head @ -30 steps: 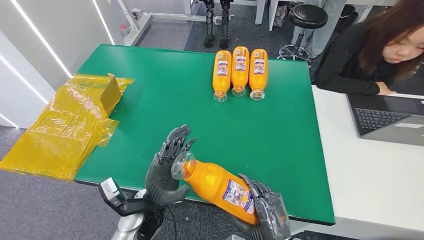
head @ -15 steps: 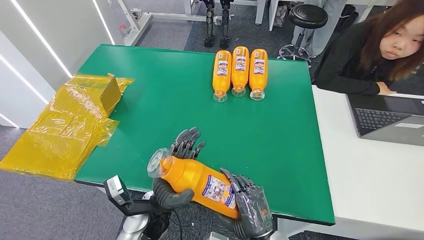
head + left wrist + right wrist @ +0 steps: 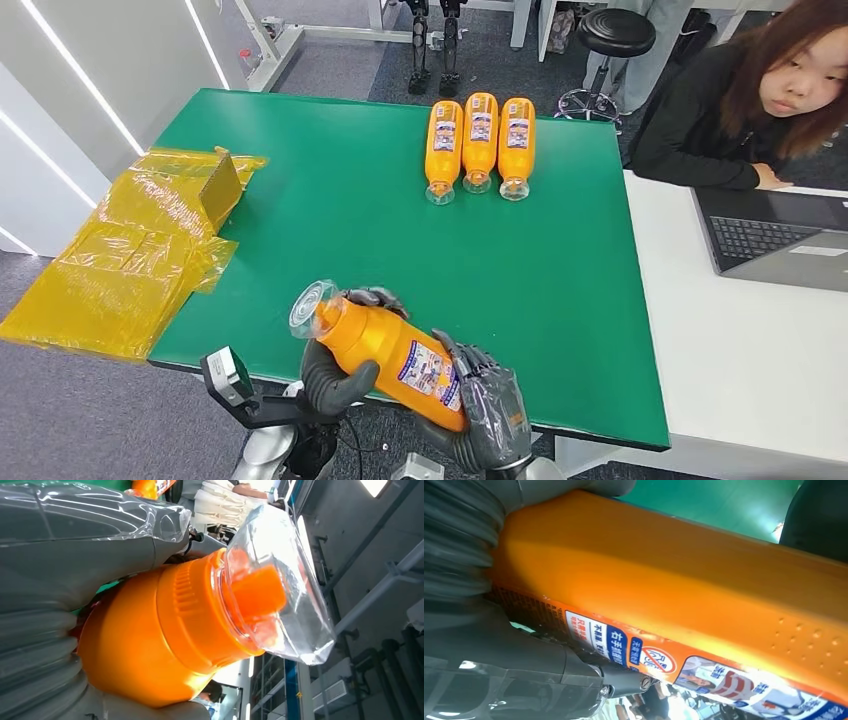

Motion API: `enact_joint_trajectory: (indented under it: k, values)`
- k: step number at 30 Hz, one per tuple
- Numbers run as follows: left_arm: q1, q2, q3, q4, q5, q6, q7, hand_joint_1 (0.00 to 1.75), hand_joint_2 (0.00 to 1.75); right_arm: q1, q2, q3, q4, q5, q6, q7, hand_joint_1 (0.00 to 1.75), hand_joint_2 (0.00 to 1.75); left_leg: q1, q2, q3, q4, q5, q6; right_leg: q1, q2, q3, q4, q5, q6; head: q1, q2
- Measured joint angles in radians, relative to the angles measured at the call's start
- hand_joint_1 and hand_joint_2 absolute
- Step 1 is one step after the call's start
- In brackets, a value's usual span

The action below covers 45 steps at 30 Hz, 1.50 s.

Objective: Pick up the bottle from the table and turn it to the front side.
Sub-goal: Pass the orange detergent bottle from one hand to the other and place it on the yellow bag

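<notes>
Orange bottle [image 3: 385, 345] is lifted off the green counter [image 3: 560, 270], held over its near edge, tilted, clear cap up toward the far left. Left hand [image 3: 335, 372] wraps the neck end, fingers [image 3: 375, 296] curled over the top and thumb over the near side; right hand [image 3: 490, 410] cups the base end from below, fingers closed on it. Two-hand hold probably lets the bottle pass from the right hand to the left. Label now shows partly upward. Bottle looks full or opaque orange; contents can't be told. Three more bottles [image 3: 480, 143] stand upside down side by side at the far edge, labels facing the camera.
</notes>
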Motion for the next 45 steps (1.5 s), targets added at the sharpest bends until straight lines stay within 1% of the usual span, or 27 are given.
enact_joint_trajectory:
  k: [7,9,11,13,17,21,23,26,29,31,36,39,45]
  values:
    - [-0.006,0.0,0.001,-0.004,0.003,0.001,0.008,1.75,1.75,0.001,0.01,-0.001,-0.002,0.017,0.022,0.011,1.75,1.75,0.0,0.0,0.0,0.0,0.0,0.0,0.0,0.0,0.0,0.0,0.0,0.0,0.0,0.0]
    - [-0.008,0.0,0.002,-0.005,0.004,0.001,0.01,1.75,1.75,0.001,0.011,-0.002,-0.003,0.02,0.025,0.014,1.58,1.75,0.0,0.0,0.0,0.0,0.0,0.0,0.0,0.0,0.0,0.0,0.0,0.0,0.0,0.0]
    - [-0.008,0.0,0.002,-0.005,0.005,0.001,0.014,1.75,1.75,0.001,0.012,-0.002,-0.004,0.026,0.029,0.017,0.71,1.75,0.0,0.0,0.0,0.0,0.0,0.0,0.0,0.0,0.0,0.0,0.0,0.0,0.0,0.0]
    - [-0.009,0.0,0.002,-0.006,0.005,0.001,0.018,1.75,1.75,0.001,0.013,-0.003,-0.006,0.032,0.036,0.019,0.0,1.75,0.0,0.0,0.0,0.0,0.0,0.0,0.0,0.0,0.0,0.0,0.0,0.0,0.0,0.0]
    - [-0.01,-0.001,0.002,-0.007,-0.001,0.001,0.027,1.75,1.75,0.001,0.014,-0.004,-0.009,0.033,0.047,0.015,0.0,1.75,0.0,0.0,0.0,0.0,0.0,0.0,0.0,0.0,0.0,0.0,0.0,0.0,0.0,0.0]
    - [-0.01,0.0,0.002,-0.007,-0.004,0.004,0.028,1.75,1.75,0.006,0.013,-0.004,-0.01,0.031,0.035,0.003,0.0,1.75,0.0,0.0,0.0,0.0,0.0,0.0,0.0,0.0,0.0,0.0,0.0,0.0,0.0,0.0]
    - [-0.01,0.0,0.002,-0.007,-0.017,0.021,0.023,1.75,1.75,0.009,0.011,-0.004,-0.011,0.026,0.022,-0.006,0.0,1.75,0.0,0.0,0.0,0.0,0.0,0.0,0.0,0.0,0.0,0.0,0.0,0.0,0.0,0.0]
    - [-0.006,0.005,0.002,-0.012,-0.07,0.077,0.003,1.75,1.75,0.015,0.006,-0.003,-0.011,0.008,-0.002,-0.019,0.0,1.75,0.0,0.0,0.0,0.0,0.0,0.0,0.0,0.001,0.0,0.0,0.0,0.0,0.0,0.0]
    - [-0.004,0.012,0.002,-0.024,-0.163,0.158,-0.022,1.75,1.75,0.019,-0.001,-0.001,-0.008,-0.016,-0.03,-0.028,0.0,1.75,0.0,0.0,0.0,0.0,0.0,0.0,0.0,0.001,0.0,0.0,0.0,0.0,0.0,0.0]
    - [-0.006,0.017,0.002,-0.034,-0.252,0.233,-0.04,1.75,1.75,0.02,-0.006,0.001,-0.005,-0.028,-0.045,-0.031,0.0,1.75,0.0,0.0,0.0,0.0,0.0,0.0,0.0,0.001,0.0,0.0,0.0,0.0,0.0,0.0]
    - [-0.032,0.051,0.002,-0.076,-0.555,0.498,-0.076,1.75,1.75,0.021,-0.02,0.009,0.005,-0.065,-0.079,-0.05,0.0,1.75,0.0,0.0,0.0,0.0,0.0,0.0,0.0,0.001,0.0,0.0,0.0,0.0,0.0,0.0]
    - [-0.059,0.08,0.002,-0.1,-0.679,0.6,-0.07,1.75,1.75,0.021,-0.036,0.016,0.013,-0.097,-0.102,-0.066,0.0,1.75,0.0,0.0,0.0,0.0,0.0,-0.001,0.0,0.001,0.0,0.0,0.0,0.0,0.0,0.0]
    - [-0.107,0.133,0.002,-0.114,-0.891,0.746,-0.021,1.75,1.75,0.02,-0.065,0.037,0.04,-0.153,-0.134,-0.084,0.0,1.75,0.0,0.0,0.0,0.0,0.0,-0.001,0.0,0.001,0.0,0.0,0.0,0.0,0.0,0.0]
